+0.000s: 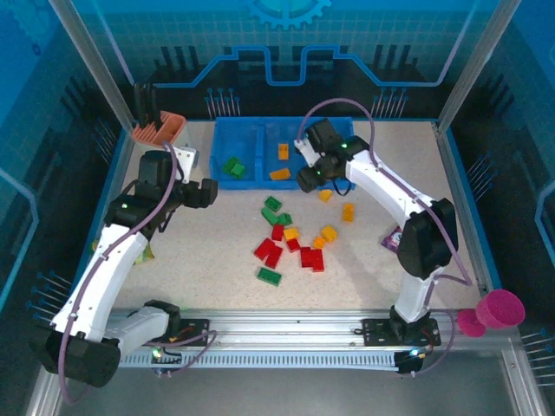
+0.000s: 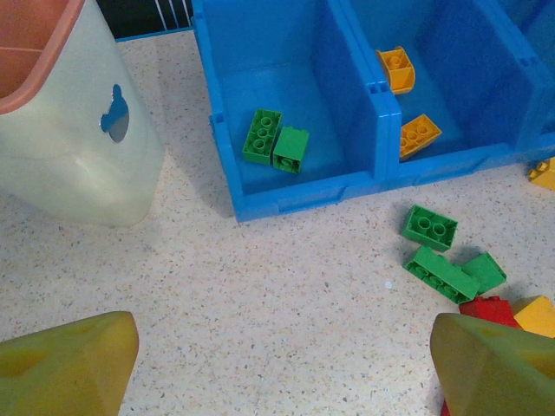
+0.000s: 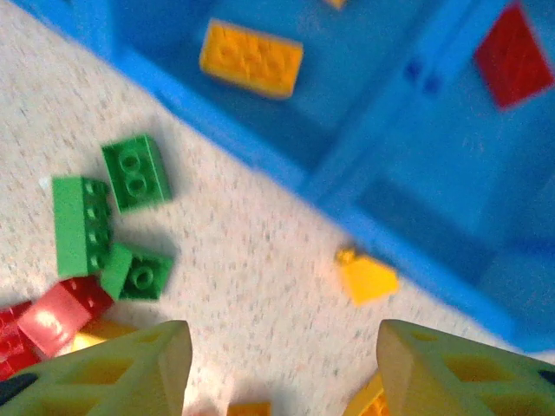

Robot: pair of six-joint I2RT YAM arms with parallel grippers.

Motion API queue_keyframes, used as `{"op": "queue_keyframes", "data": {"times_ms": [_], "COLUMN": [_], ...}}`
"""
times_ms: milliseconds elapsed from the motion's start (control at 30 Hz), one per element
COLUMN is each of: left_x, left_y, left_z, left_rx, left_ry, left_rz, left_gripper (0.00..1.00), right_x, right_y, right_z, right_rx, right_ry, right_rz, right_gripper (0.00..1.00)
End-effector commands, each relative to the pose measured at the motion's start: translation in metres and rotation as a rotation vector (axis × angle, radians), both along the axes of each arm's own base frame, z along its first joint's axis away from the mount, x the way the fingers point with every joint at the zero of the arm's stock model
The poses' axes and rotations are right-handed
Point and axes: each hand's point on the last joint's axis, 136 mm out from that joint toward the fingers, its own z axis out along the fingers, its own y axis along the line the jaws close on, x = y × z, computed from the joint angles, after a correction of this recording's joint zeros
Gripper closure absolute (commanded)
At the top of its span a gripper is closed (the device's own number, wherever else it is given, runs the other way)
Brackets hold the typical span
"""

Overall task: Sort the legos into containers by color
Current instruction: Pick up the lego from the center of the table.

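Spread wide and empty, the left gripper hangs over the left side of the table, its yellow fingers well apart. The right gripper hovers just in front of the tray, its fingers also parted with nothing between them. Loose legos lie in the middle of the table. Nearest the arm bases is a single green brick, and beyond it sits a cluster of red bricks. A few orange-yellow bricks lie to the right, and three green bricks lie closer to the tray. One small yellow brick sits just beside the near wall of the blue tray. In the tray, the left compartment holds two green bricks touching each other, the middle compartment holds two orange-yellow bricks, and the right compartment holds a red brick. A beige cup with an orange insert stands left of the tray. A pink cup sits past the table's right near corner.
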Motion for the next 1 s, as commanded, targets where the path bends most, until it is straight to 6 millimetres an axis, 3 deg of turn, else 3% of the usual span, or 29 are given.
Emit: {"op": "queue_keyframes", "data": {"times_ms": [0, 200, 600, 967], "left_x": [-0.001, -0.005, -0.009, -0.004], "left_y": [0.0, -0.004, -0.001, -0.006], "left_z": [0.015, 0.017, 0.02, 0.015], "left_rx": [-0.031, -0.052, -0.038, -0.054], "left_ry": [-0.049, -0.065, -0.071, -0.049], "left_rz": [0.001, -0.016, -0.013, -0.025], "left_gripper": [0.1, 0.09, 0.08, 0.08], "right_x": [-0.013, -0.019, 0.021, 0.034], "right_y": [-0.016, -0.034, -0.036, -0.041], "right_z": [-0.014, -0.044, -0.09, -0.114], "right_rx": [0.054, 0.106, 0.045, 0.001], "right_ry": [0.047, 0.041, 0.014, -0.018], "right_rz": [-0.167, -0.302, -0.364, -0.397], "right_gripper": [0.39, 0.39, 0.35, 0.35]}}
